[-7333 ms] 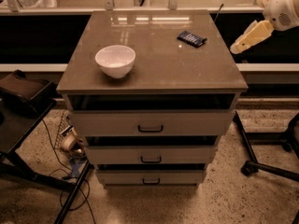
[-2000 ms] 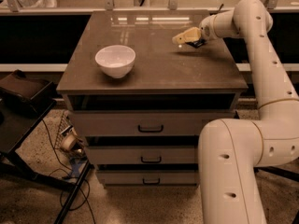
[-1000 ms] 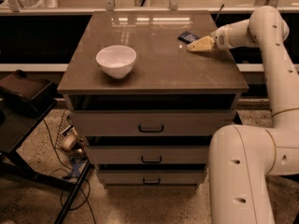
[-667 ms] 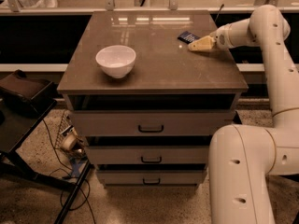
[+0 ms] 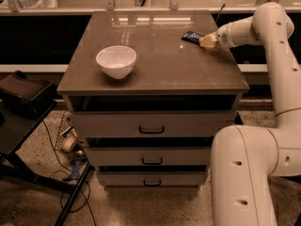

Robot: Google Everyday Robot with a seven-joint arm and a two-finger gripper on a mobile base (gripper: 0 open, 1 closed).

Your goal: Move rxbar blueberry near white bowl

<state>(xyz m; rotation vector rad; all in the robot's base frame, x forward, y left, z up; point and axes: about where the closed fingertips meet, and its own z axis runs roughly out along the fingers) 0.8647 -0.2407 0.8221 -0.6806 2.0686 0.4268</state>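
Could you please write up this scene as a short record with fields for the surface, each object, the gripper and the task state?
surface: brown cabinet top, three drawers below
white bowl: white bowl upright, front left of the top
rxbar blueberry: rxbar blueberry at the far right of the top, its right end behind the gripper
gripper: gripper at the bar's right end, reaching in from the right; grasp not discernible
bar to bowl: well apart, on opposite sides of the top
task state: bar not yet near the bowl

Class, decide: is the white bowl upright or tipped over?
Upright: the white bowl sits on its base, rim facing up. The gripper is away from it, at the rxbar blueberry.
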